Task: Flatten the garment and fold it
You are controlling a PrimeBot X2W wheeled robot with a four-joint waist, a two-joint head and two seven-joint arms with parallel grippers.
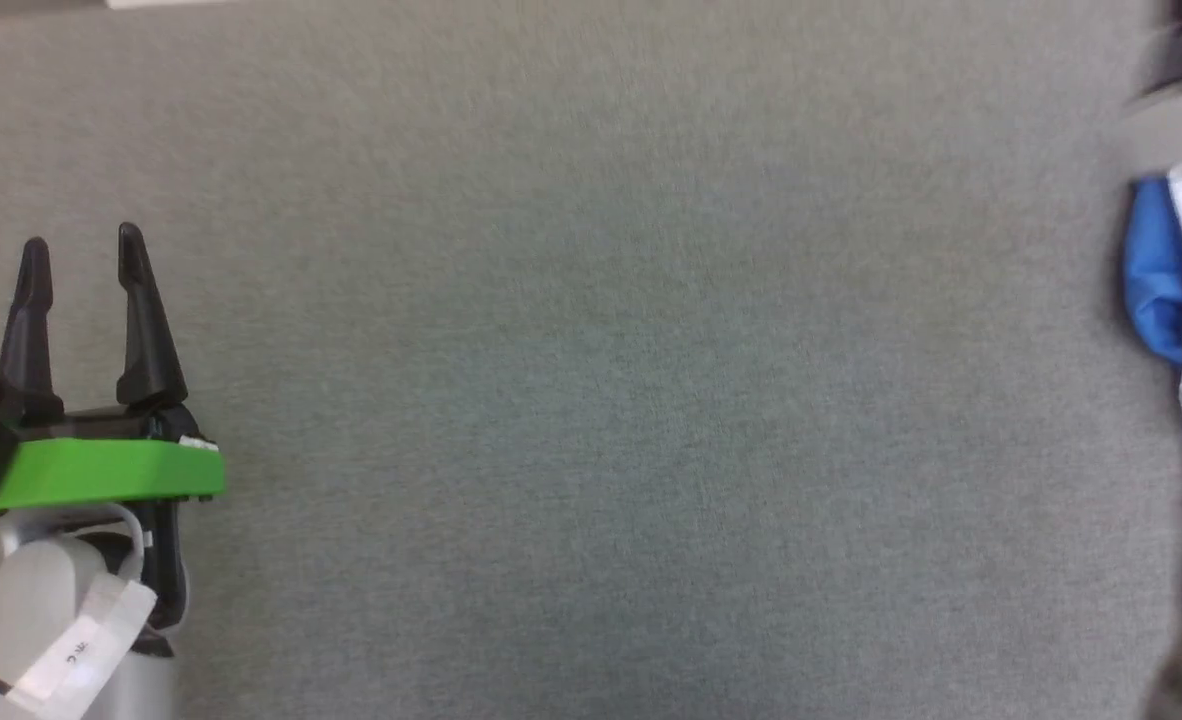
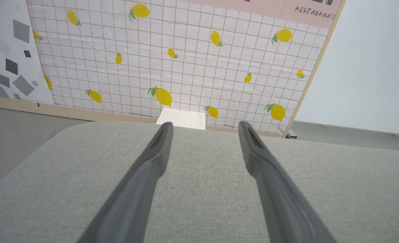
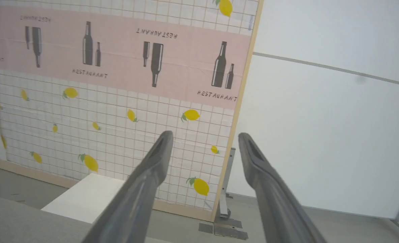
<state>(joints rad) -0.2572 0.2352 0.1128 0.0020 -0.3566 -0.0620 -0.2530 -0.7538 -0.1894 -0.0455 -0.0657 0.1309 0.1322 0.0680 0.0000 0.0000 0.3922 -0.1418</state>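
Right, left hand [image 1: 83, 240] sat at the lower left of the head view over the grey bench [image 1: 591, 400], both dark fingers spread wide w/ nothing btwn them, so empty. Right hand [image 3: 205, 134], seen from its own wrist cam, was wide open too, gripping nothing, aimed at the lemon-print backdrop [image 3: 118, 135] and a white wall [image 3: 321, 118]. The garment [image 1: 1156, 270] was way over at the right edge of the head view, blurred: a blue patch w/ a white strip beside it, well apart from the left hand. Couldn't tell if it lay on the bench or hung above it. A white block [image 2: 182, 118] showed past the bench's far edge.
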